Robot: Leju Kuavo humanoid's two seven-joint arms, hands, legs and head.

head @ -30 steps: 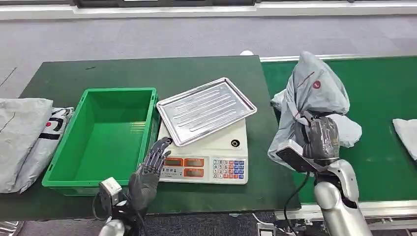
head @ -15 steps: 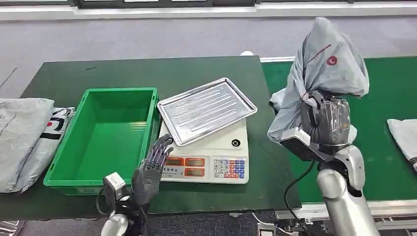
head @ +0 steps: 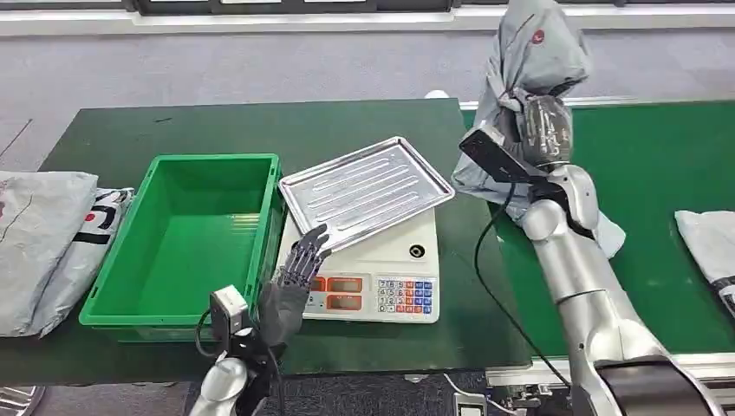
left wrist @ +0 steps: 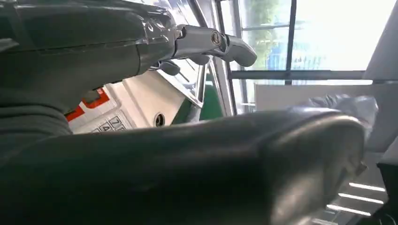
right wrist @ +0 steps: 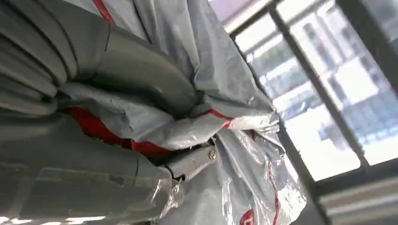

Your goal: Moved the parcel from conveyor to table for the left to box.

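Note:
My right hand [head: 544,128] grips a grey plastic parcel [head: 530,52] with a red logo, raised high over the seam between the dark green table [head: 217,126] and the conveyor [head: 667,156]. Up close in the right wrist view, the fingers [right wrist: 141,70] squeeze the crumpled grey and red wrapping [right wrist: 225,84]. My left hand [head: 293,279] hovers open, fingers spread, at the front edge of the white scale [head: 381,277], next to the green box [head: 186,238]. In the left wrist view the thumb [left wrist: 187,168] and fingers [left wrist: 206,42] stand apart with nothing between them.
A steel tray [head: 364,192] lies on top of the scale. Grey parcels [head: 43,243] are piled at the table's left end. Another parcel [head: 706,243] lies on the conveyor at the right edge.
My right hand has lifted the parcel off the conveyor and carried it up and to the left, toward the table. The left hand has edged slightly right along the scale's front.

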